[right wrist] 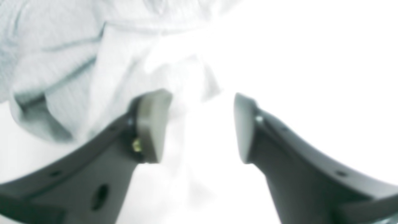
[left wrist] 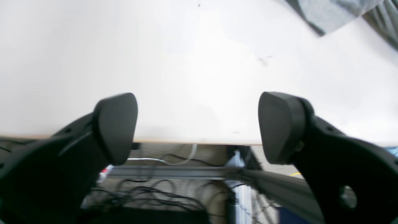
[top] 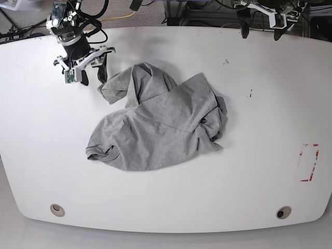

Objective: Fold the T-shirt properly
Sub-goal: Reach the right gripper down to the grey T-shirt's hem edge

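The heather-grey T-shirt (top: 155,122) lies crumpled in a heap at the middle of the white table (top: 259,171), with folds and one sleeve bunched at its upper left. No lettering shows. My right gripper (top: 93,78) is open and empty, just left of the shirt's upper-left edge. In the right wrist view the right gripper (right wrist: 199,127) hangs open over blurred shirt fabric (right wrist: 59,62). My left gripper (top: 259,30) is open and empty at the table's far edge, well away from the shirt. In the left wrist view the left gripper (left wrist: 197,127) hangs open over the table's edge, with a shirt corner (left wrist: 329,12) at the upper right.
A red tape outline (top: 309,162) marks the table's right side. Two round holes (top: 57,209) (top: 282,212) sit near the front edge. Small dark marks (top: 250,94) dot the surface. Cables and a metal frame (left wrist: 174,172) lie beyond the table edge.
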Robot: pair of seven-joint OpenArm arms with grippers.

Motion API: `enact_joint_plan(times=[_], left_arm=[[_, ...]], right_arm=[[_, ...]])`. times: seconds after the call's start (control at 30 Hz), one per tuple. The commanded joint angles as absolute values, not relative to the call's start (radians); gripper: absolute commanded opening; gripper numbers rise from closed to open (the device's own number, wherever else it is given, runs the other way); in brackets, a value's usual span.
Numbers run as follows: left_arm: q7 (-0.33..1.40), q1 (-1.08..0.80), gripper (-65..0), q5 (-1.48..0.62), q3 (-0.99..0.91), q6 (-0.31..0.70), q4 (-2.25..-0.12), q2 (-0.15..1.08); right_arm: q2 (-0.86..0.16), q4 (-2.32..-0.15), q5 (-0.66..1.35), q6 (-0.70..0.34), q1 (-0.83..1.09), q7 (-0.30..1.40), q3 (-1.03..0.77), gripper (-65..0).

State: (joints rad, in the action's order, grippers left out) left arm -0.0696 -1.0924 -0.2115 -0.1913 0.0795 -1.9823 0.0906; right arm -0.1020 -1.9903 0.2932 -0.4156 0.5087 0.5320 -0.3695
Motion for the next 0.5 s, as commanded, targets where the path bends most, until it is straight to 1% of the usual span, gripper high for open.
enact_joint_plan(times=[0.0,0.27,0.37,0.47], left_arm=[[-0.091,-1.106,-7.1,-0.217,-0.194,0.085,-2.0,0.096],[-0.09,-1.059,-6.9,-0.209,-0.191,0.085,-1.997,0.099],[-0.087,-1.038,-6.9,-0.209,-0.194,0.087,-1.995,0.101],[-0.039,-1.012,-6.9,-0.211,-0.196,0.087,-1.998,0.116]], right_arm=[[-0.11,-2.011,0.303,-0.438,0.447,0.579,-0.372,-30.8],[-0.105,-1.937,0.303,-0.536,0.16,0.909,-0.372,-30.4],[-0.104,-1.877,0.305,-0.555,0.067,0.984,-0.372,-30.4],[-0.082,-1.822,0.305,-0.578,-0.007,1.033,-0.372,-30.4]])
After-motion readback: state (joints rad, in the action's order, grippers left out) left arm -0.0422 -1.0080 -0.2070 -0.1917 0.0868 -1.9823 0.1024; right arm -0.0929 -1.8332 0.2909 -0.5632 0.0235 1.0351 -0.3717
